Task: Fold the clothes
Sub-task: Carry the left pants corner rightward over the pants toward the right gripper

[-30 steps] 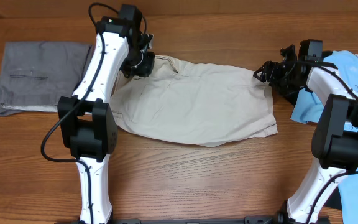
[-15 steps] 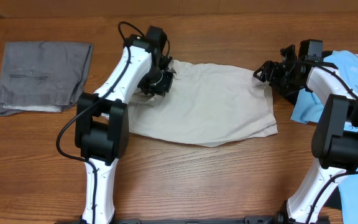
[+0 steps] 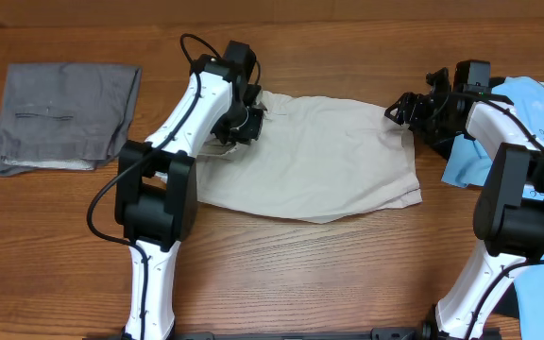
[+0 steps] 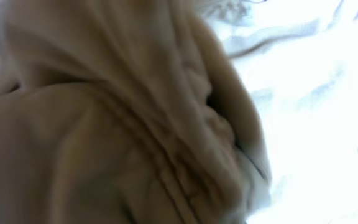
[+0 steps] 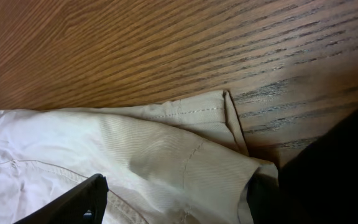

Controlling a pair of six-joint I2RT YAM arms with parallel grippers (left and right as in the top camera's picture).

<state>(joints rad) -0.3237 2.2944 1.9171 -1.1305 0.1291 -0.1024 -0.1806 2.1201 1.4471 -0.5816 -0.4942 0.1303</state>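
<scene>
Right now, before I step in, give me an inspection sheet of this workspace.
Surface: wooden table, bare grain in front of the arms.
Job's things: beige trousers lie flat mid-table, with the left end bunched up.
Clutter: grey folded trousers far left; light blue T-shirt at the right edge, partly under the right arm.
Grippers: left jaws pressed into the trousers' upper left edge, opening not visible; right jaws wide apart over the upper right corner.
Cables: black cable loops off the left arm, clear of the cloth.
Surroundings: nothing seen.
</scene>
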